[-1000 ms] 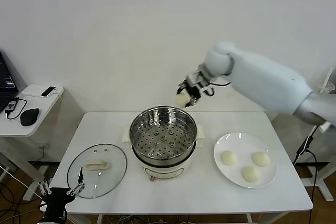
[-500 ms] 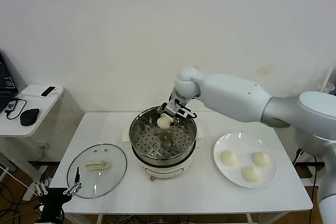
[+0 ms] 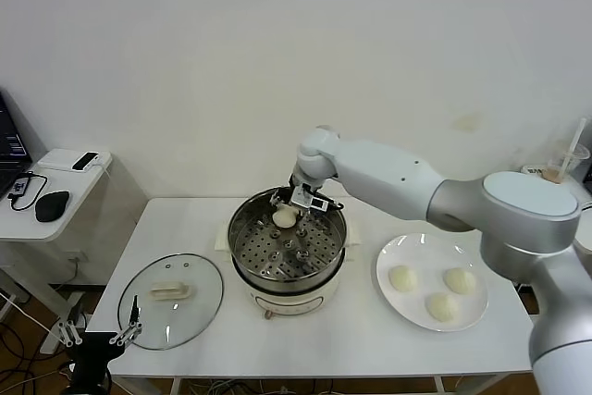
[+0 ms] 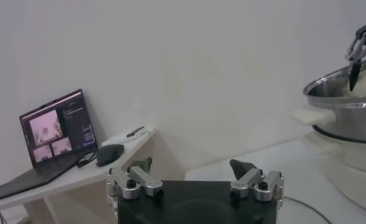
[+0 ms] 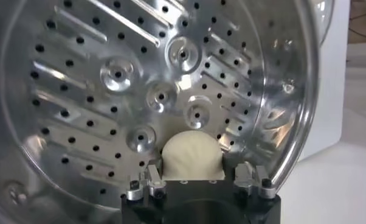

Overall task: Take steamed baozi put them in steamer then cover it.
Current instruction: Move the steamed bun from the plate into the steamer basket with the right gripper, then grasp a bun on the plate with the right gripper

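My right gripper (image 3: 289, 205) reached into the shiny steel steamer (image 3: 288, 238) near its back rim, its fingers around the first soft round baozi (image 3: 285, 217), which sat on the holey tray; I could not tell if I had let go. Three smooth buns (image 3: 437, 290) waited on the white plate (image 3: 393, 255), by the table's right edge. The glass lid (image 3: 172, 300) lay at the front left corner, near my wide-open, empty left gripper (image 4: 195, 181).

The right gripper (image 3: 289, 204) has carried a baozi (image 3: 285, 217) from above the rim down onto the steamer (image 3: 288, 245) tray.
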